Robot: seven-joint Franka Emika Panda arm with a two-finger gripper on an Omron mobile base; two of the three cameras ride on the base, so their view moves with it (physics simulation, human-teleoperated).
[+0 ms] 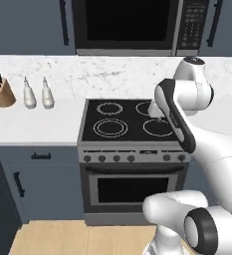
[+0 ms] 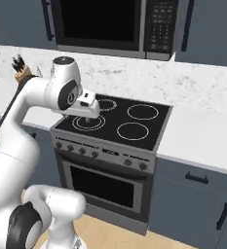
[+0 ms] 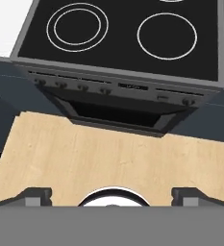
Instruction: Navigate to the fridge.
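stove (image 1: 130, 122) with a black glass cooktop directly ahead of the base, microwave (image 1: 137, 25) above it, knife block (image 1: 3, 92) and two white bottles (image 1: 38, 93) on the counter (image 1: 33, 124) to its left. gripper (image 3: 111, 194) over the wooden floor (image 3: 108, 153), fingertips wide apart, holding nothing. fridge location: cannot tell.

Kitchen: stove (image 1: 132, 121), microwave (image 1: 137, 25), counter (image 1: 33, 127).
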